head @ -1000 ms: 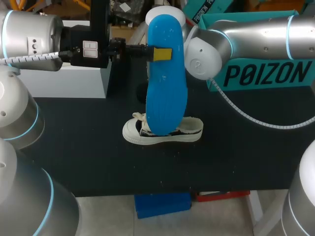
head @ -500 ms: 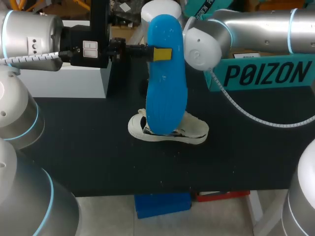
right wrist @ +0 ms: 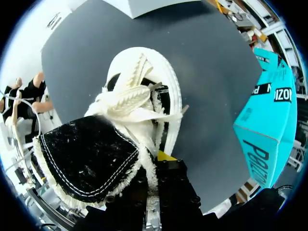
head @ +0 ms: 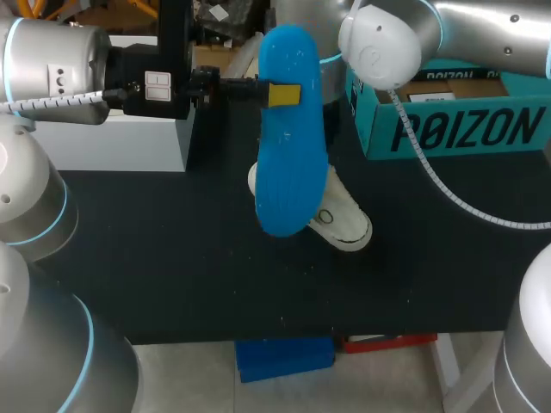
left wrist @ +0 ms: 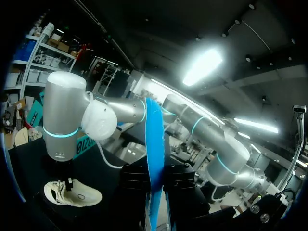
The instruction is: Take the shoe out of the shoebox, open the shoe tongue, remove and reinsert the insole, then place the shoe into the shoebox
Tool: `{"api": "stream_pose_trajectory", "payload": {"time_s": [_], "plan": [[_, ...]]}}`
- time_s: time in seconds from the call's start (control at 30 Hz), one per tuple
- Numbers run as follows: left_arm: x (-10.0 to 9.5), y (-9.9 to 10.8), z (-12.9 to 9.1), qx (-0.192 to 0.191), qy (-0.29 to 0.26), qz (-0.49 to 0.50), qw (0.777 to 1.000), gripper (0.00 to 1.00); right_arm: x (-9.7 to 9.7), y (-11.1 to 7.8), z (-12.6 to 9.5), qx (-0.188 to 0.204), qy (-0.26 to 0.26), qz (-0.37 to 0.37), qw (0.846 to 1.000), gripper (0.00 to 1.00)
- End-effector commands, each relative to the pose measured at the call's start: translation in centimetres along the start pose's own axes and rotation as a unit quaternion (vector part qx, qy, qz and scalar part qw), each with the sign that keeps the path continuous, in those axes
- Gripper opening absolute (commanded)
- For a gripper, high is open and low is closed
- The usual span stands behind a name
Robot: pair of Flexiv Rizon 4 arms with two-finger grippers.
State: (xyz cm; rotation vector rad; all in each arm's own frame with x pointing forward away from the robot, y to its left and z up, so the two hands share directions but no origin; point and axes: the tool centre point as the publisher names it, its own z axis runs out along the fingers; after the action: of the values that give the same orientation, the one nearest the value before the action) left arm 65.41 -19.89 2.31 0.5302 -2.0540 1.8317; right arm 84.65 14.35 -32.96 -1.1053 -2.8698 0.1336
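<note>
My left gripper (head: 274, 93) is shut on a blue insole (head: 291, 146), holding it upright high above the table; in the left wrist view the insole (left wrist: 155, 144) rises between that gripper's black fingers (left wrist: 140, 185). Behind it the white canvas shoe (head: 344, 225) is turned so its opening faces up. My right arm (head: 383, 39) reaches down to it, its gripper hidden behind the insole. In the right wrist view the right gripper (right wrist: 155, 166) is shut on the rim of the shoe (right wrist: 139, 96), beside the black tongue. The shoe (left wrist: 72, 193) sits under the right arm. The teal shoebox (head: 456, 125) stands at the back right.
A white block (head: 112, 142) stands at the back left of the black table (head: 155, 258). The shoebox (right wrist: 269, 120) lies off to one side of the right gripper, apart from the shoe.
The right arm has swung back and turned the shoe from lying side-on to slantwise, shifting it right. The left arm and the insole have not moved.
</note>
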Motion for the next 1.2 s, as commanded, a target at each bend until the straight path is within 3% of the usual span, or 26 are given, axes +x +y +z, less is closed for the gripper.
{"api": "stream_pose_trajectory", "payload": {"time_s": [0.03, 0.23, 0.43, 0.8, 1.1, 1.13, 1.17, 1.2], "plan": [[0.0, -0.1, 0.1, -0.002, -0.001, -0.001, 1.0, 0.0, -0.6, 0.6, 0.8, -0.056, 0.051, 0.331, 0.941, 0.0], [0.0, -0.1, 0.1, -0.002, -0.001, -0.001, 1.0, 0.0, -1.1, 1.6, 1.3, -0.077, 0.067, 0.408, 0.907, 0.0], [0.0, -0.1, 0.1, -0.002, -0.001, -0.001, 1.0, 0.0, -1.6, 2.5, 1.8, -0.079, 0.062, 0.441, 0.892, 0.0], [0.0, -0.1, 0.1, -0.002, -0.001, -0.001, 1.0, 0.0, -3.1, 2.9, 5.2, -0.055, 0.057, 0.451, 0.889, 0.0], [0.0, -0.1, 0.1, -0.002, -0.001, -0.001, 1.0, 0.0, -4.3, 2.8, 6.8, -0.045, 0.036, 0.434, 0.899, 0.0], [0.0, -0.1, 0.1, -0.002, -0.001, -0.001, 1.0, 0.0, -4.5, 2.6, 6.8, -0.044, 0.028, 0.434, 0.899, 0.05], [0.0, -0.1, 0.1, -0.002, -0.001, -0.001, 1.0, 0.0, -4.6, 2.5, 6.9, -0.042, 0.026, 0.435, 0.899, 0.44], [0.0, -0.1, 0.1, -0.002, -0.001, -0.001, 1.0, 0.0, -4.7, 2.3, 6.8, -0.04, 0.021, 0.437, 0.898, 1.0]]}}
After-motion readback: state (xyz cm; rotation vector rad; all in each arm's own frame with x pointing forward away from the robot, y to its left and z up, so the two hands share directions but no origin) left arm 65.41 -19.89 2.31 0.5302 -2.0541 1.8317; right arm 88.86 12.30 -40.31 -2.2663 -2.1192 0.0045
